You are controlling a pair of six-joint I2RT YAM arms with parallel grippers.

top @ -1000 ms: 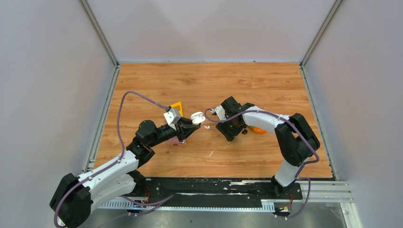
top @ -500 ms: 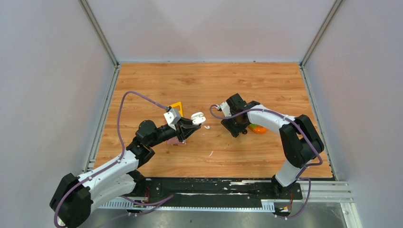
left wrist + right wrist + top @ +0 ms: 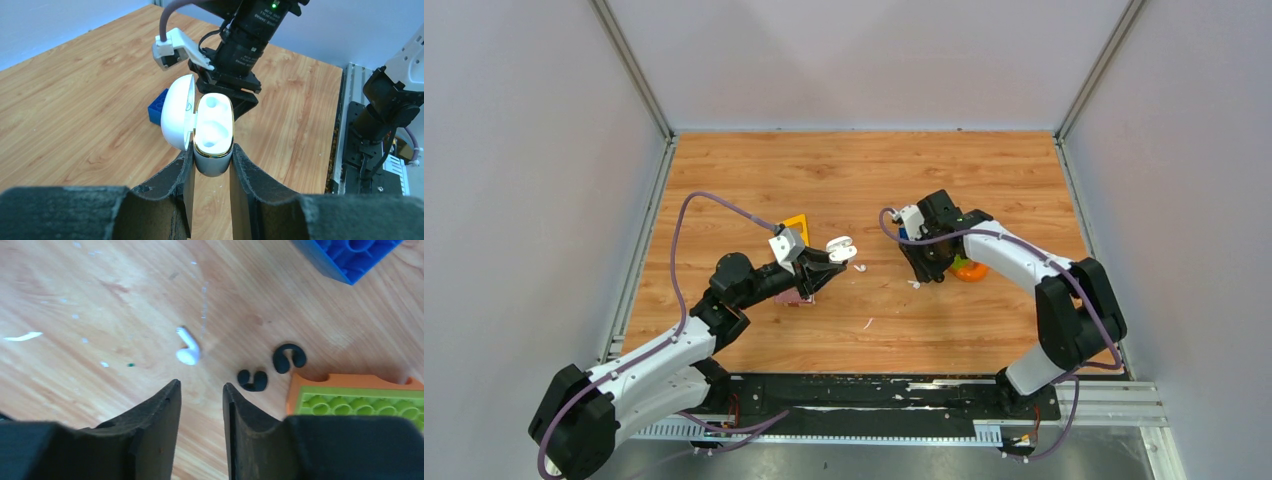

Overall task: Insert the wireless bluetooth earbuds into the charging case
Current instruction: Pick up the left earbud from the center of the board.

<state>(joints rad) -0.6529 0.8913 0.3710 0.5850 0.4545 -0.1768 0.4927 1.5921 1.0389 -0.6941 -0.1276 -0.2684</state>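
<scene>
The left gripper (image 3: 212, 167) clamps the charging case (image 3: 214, 131) upright with its lid swung open. A tiny mark inside the lid is too small to read. The right wrist view alone shows one earbud (image 3: 188, 351) clearly, lying near the orange-and-green block (image 3: 350, 392), with two black C-shaped pieces (image 3: 252, 380) between them. The right gripper (image 3: 200, 390), fingers slightly apart and empty, hovers beside that earbud. The case is well apart from the block.
</scene>
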